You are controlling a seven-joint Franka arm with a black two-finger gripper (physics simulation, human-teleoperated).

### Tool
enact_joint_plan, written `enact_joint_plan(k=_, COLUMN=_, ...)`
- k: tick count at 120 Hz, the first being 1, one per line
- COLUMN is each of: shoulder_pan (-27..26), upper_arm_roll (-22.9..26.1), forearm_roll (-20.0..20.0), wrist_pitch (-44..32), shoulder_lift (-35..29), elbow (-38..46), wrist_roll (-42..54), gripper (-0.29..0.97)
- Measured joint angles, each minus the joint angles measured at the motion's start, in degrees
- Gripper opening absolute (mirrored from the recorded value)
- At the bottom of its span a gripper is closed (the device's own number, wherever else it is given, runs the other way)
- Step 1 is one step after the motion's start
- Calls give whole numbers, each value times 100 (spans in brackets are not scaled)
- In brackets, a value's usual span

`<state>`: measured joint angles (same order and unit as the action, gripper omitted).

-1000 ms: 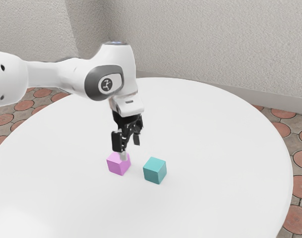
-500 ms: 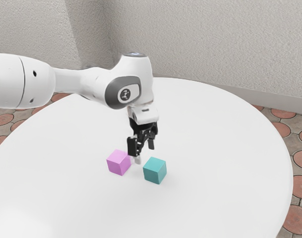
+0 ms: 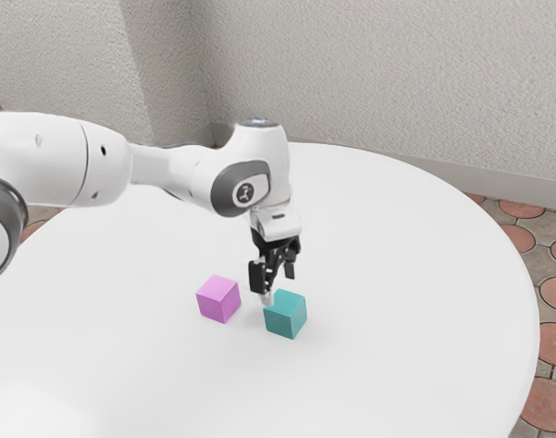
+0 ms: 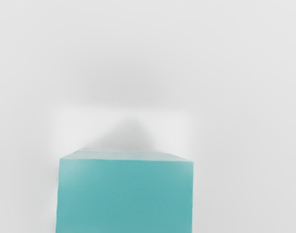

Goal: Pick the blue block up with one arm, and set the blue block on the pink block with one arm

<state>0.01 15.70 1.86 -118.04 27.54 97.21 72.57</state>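
Observation:
The blue block (image 3: pixel 285 314), teal in colour, rests on the white round table (image 3: pixel 405 265) near its middle. The pink block (image 3: pixel 218 298) sits a short way toward the exterior view's left of it, apart from it. My black gripper (image 3: pixel 276 285) hangs just above the blue block's upper back edge, pointing down. Its fingers stand open with nothing between them. In the wrist view the blue block (image 4: pixel 124 191) lies large and close under my hand, its top face and one side showing.
A grey textured wall (image 3: pixel 396 73) stands behind the table. Around the table lies a floor of red-brown tiles (image 3: pixel 542 246). The table's rim (image 3: pixel 531 365) curves off at the exterior view's right.
My hand has moved from above the pink block toward the exterior view's right and down, to just above the blue block. Neither block has moved.

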Motion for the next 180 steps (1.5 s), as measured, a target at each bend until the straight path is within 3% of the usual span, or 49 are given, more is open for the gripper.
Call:
enact_joint_plan(k=68, shoulder_pan=9, upper_arm_roll=-59, forearm_roll=9, wrist_pitch=-174, shoulder_lift=676, elbow=-165, wrist_roll=91, gripper=68)
enact_joint_plan(k=100, shoulder_pan=8, upper_arm_roll=-93, forearm_roll=15, wrist_pitch=-226, shoulder_lift=690, elbow=-161, wrist_roll=97, gripper=37)
enact_joint_plan(k=153, shoulder_pan=371, upper_arm_roll=-89, forearm_roll=27, wrist_pitch=-100, shoulder_lift=-871, elbow=706, wrist_roll=191, gripper=35)
enact_joint_plan(k=180, shoulder_pan=809, upper_arm_roll=-91, forearm_roll=28, wrist_pitch=109, shoulder_lift=-1043, elbow=909, wrist_roll=503, gripper=35)
